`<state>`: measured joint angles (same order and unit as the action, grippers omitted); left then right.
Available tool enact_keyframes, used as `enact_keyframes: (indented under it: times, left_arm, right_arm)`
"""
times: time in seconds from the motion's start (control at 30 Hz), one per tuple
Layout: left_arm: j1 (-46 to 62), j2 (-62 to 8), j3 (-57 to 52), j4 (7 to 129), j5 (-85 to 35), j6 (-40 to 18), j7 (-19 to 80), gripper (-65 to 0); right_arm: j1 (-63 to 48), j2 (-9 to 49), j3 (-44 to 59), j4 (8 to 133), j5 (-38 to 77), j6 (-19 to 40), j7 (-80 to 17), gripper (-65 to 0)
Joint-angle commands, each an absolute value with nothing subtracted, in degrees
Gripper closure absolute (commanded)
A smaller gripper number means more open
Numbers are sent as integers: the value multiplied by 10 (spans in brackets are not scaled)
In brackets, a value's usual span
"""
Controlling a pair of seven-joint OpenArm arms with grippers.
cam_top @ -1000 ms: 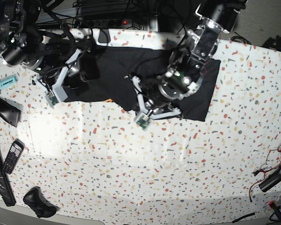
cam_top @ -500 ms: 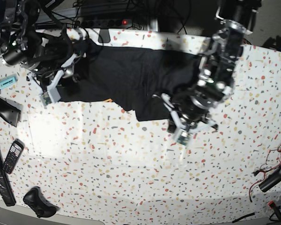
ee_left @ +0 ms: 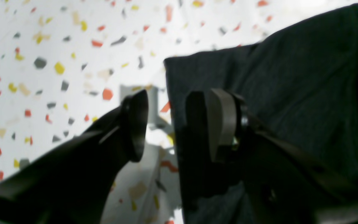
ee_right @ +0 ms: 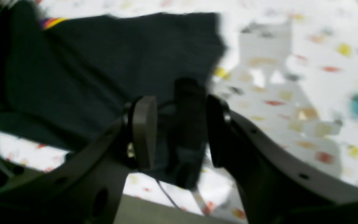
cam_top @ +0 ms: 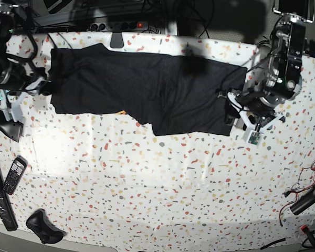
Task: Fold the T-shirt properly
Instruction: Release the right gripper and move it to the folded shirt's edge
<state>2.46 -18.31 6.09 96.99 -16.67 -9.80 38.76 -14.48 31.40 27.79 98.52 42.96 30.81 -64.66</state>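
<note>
— Firstly, working on which surface, and finding the T-shirt where?

— Working on the speckled table [cam_top: 121, 184]. Finding the T-shirt [cam_top: 199, 92] along the far part of it in the base view, lying lengthwise in a long, dark, uneven shape, and showing ripples near the middle.

— Expecting what handling from it?

— Expecting light, soft, limp cloth, probably bending at once under its own weight and not slipping much between pads. Not risking breakage; risking instead creasing, dragging, or pinching only the upper layer of a doubled area.

— Reading what at the left gripper [ee_left: 176, 124]?

— Reading fingers standing apart, clamping nothing: placing one over bare table and the other over the border of the cloth, straddling the edge.

— And at the right gripper [ee_right: 180, 132]?

— Likewise showing a gap between the fingers, gripping nothing, and pointing toward the opposite end of the garment.

— Taking hold where?

— Preferably taking hold close to each outer corner, such as the corner [ee_left: 171, 63] in the left wrist view, catching all layers together, then lifting both ends evenly.

— Watching for any smaller detail?

— Watching the rainbow strip [cam_top: 121, 112] peeking out at the near edge, probably marking a turned layer needing smoothing.
</note>
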Motion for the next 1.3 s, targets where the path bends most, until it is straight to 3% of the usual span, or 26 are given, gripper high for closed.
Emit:
enact_keyframes:
  times: [0.0, 0.13, 0.3, 0.5, 0.83, 1.03, 1.17, 1.27]
  left_arm:
    - [18, -188, 56, 981, -168, -101, 373, -295]
    - [19, -188, 56, 981, -170, -101, 373, -295]
    - [19, -188, 56, 981, -170, -101, 373, -295]
    - [19, -188, 56, 981, -170, -101, 373, -295]
    - [19, -188, 56, 981, -170, -101, 373, -295]
    - [19, -188, 56, 981, -170, -101, 373, -295]
    - [19, -191, 56, 981, -161, -101, 375, -294]
    - [21, -193, 56, 981, -136, -101, 375, -294]
  right_arm:
    - [-141, 336, 282, 976, 448, 310, -641, -255]
    - [-141, 381, 281, 910, 524, 312, -641, -255]
    - [-119, 379, 281, 831, 523, 341, -648, -255]
    - [-79, 333, 281, 749, 523, 390, -655, -255]
    - [-72, 248, 281, 748, 526, 400, -700, -252]
    - [-60, 223, 281, 748, 531, 400, -726, -151]
    - [-48, 222, 281, 753, 531, 400, -725, 0]
    - [-46, 235, 283, 787, 531, 400, -709, 0]
